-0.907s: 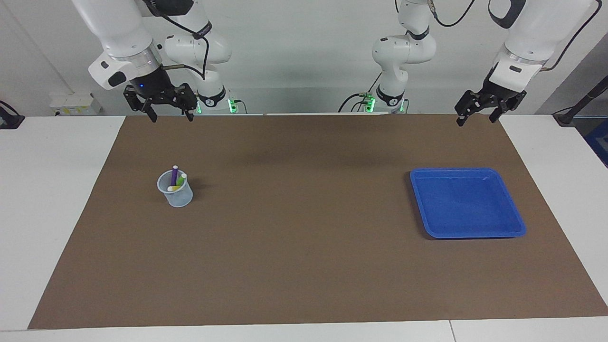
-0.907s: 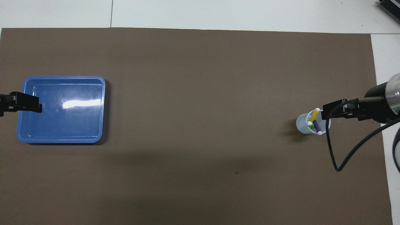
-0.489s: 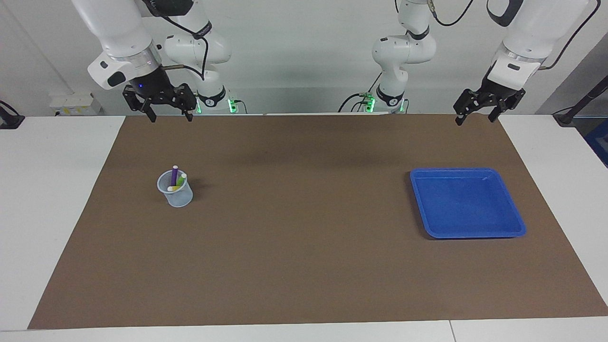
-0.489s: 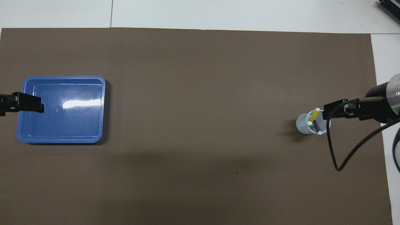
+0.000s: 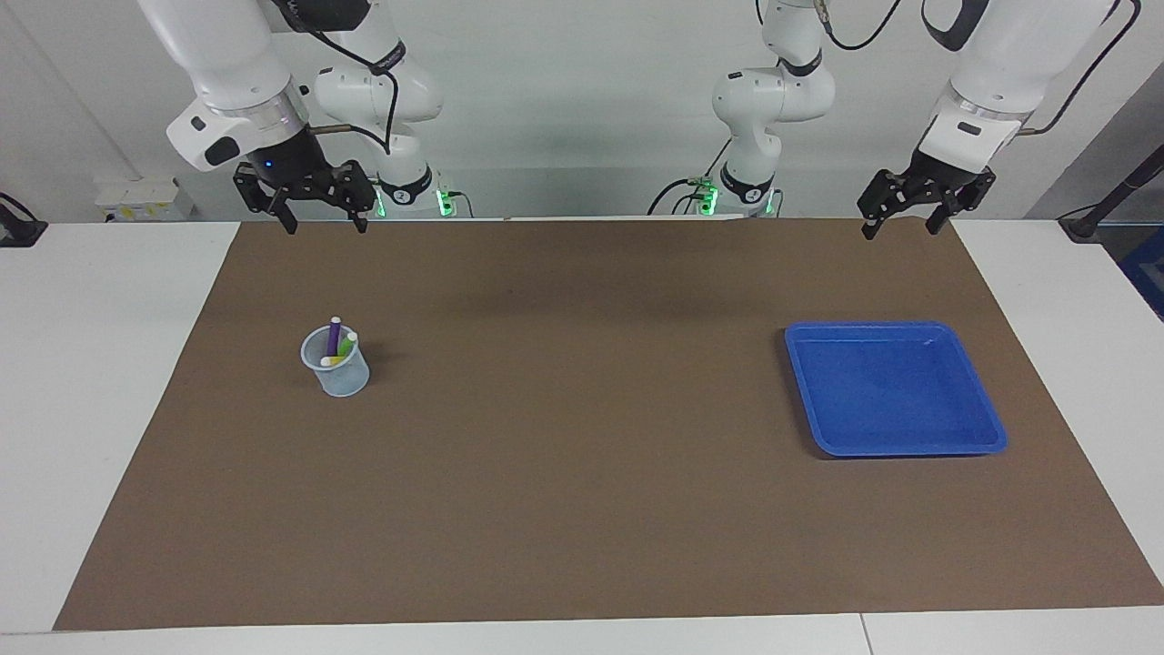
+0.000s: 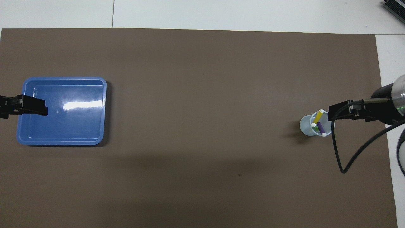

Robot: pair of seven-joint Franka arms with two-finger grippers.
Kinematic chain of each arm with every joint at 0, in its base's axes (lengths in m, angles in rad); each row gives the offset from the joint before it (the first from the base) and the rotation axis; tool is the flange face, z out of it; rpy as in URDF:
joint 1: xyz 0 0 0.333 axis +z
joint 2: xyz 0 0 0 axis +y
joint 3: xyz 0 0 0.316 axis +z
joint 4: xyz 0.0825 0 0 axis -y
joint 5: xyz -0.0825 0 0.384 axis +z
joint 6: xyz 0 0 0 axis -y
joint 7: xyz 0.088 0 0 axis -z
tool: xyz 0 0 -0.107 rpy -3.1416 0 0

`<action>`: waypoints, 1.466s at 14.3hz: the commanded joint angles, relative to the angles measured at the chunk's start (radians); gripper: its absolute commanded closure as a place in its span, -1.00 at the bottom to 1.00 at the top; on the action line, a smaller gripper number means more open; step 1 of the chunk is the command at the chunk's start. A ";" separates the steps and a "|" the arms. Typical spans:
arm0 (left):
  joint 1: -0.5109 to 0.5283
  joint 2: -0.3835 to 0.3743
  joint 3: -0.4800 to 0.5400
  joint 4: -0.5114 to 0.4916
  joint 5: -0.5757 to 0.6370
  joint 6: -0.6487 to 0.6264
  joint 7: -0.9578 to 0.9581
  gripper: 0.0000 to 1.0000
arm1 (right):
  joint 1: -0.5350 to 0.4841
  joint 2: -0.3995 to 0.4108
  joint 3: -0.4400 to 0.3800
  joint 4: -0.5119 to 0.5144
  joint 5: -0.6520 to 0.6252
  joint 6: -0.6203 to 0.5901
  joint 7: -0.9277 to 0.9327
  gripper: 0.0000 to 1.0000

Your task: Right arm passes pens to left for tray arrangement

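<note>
My right gripper [image 5: 323, 222] hangs at the upper left of the facing view, over the brown mat's [image 5: 582, 509] top edge, fingers spread and holding nothing; it sits almost exactly where it was a moment ago. My left gripper [image 5: 898, 225], at the upper right of that view, is also spread and empty, and it has shifted only very slightly toward the frame's centre since the earlier frame. In the overhead view its tip has crept slightly further in from the left edge, over the tray [image 6: 63, 141]. The pens [image 5: 338, 344] have not moved: yellow, green and purple, they stand tilted in the small translucent cup [image 5: 341, 377] at the left-centre of the facing view. The blue tray [image 5: 896, 444] lies flat at the right-centre of that view, with nothing in it, just as before.
</note>
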State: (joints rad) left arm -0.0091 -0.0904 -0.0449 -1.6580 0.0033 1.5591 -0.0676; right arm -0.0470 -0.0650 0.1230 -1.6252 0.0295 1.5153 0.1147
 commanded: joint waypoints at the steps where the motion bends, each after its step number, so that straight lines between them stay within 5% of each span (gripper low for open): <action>1: -0.015 -0.015 0.019 -0.012 -0.005 -0.016 -0.004 -1.00 | -0.022 -0.015 0.000 -0.073 -0.016 0.064 -0.068 -1.00; 8: -0.008 -0.008 0.020 -0.016 -0.005 -0.021 -0.004 -1.00 | -0.076 -0.061 -0.006 -0.369 -0.016 0.388 -0.294 -1.00; 16: -0.005 -0.008 0.020 -0.016 -0.005 -0.021 -0.008 -1.00 | -0.129 0.126 -0.008 -0.372 -0.016 0.555 -0.363 -0.86; 21: -0.008 -0.008 0.039 -0.014 -0.002 -0.019 -0.001 -1.00 | -0.136 0.186 -0.008 -0.370 -0.003 0.594 -0.339 -0.43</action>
State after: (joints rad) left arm -0.0086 -0.0903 -0.0184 -1.6655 0.0033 1.5508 -0.0677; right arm -0.1667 0.1089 0.1069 -1.9978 0.0229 2.0924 -0.2259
